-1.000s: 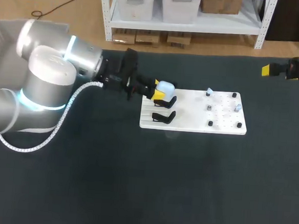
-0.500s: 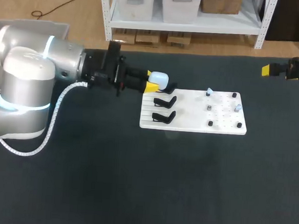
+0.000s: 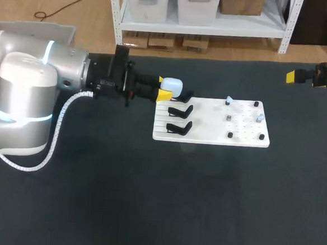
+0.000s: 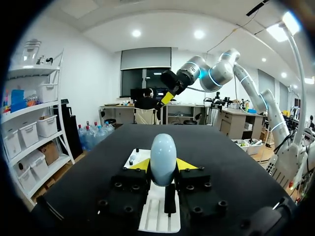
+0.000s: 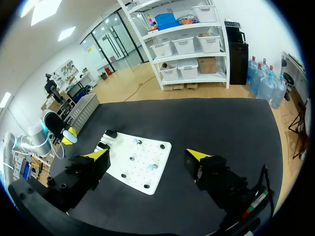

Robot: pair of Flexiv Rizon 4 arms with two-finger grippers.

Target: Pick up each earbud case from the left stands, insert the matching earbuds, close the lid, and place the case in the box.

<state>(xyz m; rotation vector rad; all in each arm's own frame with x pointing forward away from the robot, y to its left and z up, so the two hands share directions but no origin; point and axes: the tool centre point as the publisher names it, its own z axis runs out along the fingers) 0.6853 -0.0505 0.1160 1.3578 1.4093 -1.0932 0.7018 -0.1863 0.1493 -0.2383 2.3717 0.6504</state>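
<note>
My left gripper is shut on a pale blue earbud case, holding it in the air over the back left corner of the white board. In the left wrist view the egg-shaped case stands upright between the yellow fingertips. Two black stands on the board's left part are bare. Small earbuds sit on the board's right part. My right gripper is open and holds nothing, far off at the table's back right.
Black pegs dot the right part of the board. A corner of the grey box shows behind my left arm, off the table's left side. Dark cloth covers the table around the board.
My left gripper has lifted the case off the upper stand and drawn it back to the left. The right arm has not moved.
</note>
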